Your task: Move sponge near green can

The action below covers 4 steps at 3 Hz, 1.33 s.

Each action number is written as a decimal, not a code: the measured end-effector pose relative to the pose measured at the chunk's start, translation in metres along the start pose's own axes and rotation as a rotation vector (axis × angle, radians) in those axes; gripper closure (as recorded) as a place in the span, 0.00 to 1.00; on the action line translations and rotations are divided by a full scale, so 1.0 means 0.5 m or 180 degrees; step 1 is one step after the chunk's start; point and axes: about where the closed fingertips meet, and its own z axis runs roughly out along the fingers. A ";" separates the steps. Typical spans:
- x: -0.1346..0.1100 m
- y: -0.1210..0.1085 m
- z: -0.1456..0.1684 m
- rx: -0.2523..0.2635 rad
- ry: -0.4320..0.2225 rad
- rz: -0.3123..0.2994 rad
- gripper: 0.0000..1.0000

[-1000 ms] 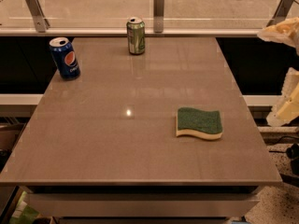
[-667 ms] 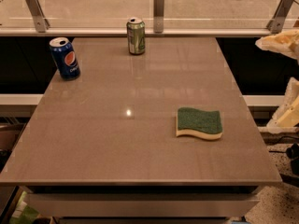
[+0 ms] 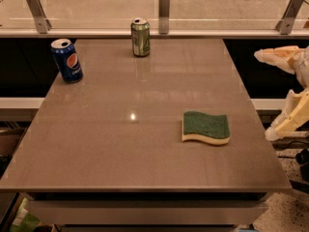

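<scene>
The sponge (image 3: 206, 127) lies flat on the table (image 3: 120, 153), right of centre, dark green top up over pale yellow foam. The green can (image 3: 140, 37) stands upright at the table's far edge, near the middle. My gripper (image 3: 263, 94) is off the table's right edge, to the right of the sponge and level with it or a little farther back. It is open and empty, with one pale finger (image 3: 275, 56) above and the other (image 3: 286, 122) below. The sponge and the green can are far apart.
A blue Pepsi can (image 3: 67, 60) stands upright at the table's far left. A glass railing with metal posts (image 3: 164, 11) runs behind the table. The floor and dark cables show at the lower right.
My gripper has moved down and a little to the left, further into view at the right edge. The sponge and both cans have not moved.
</scene>
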 end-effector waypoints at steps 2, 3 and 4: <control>0.028 -0.024 0.048 -0.0009 -0.0409 0.0067 0.00; 0.028 -0.024 0.048 -0.0009 -0.0409 0.0067 0.00; 0.041 -0.023 0.060 -0.0038 -0.0483 0.0125 0.00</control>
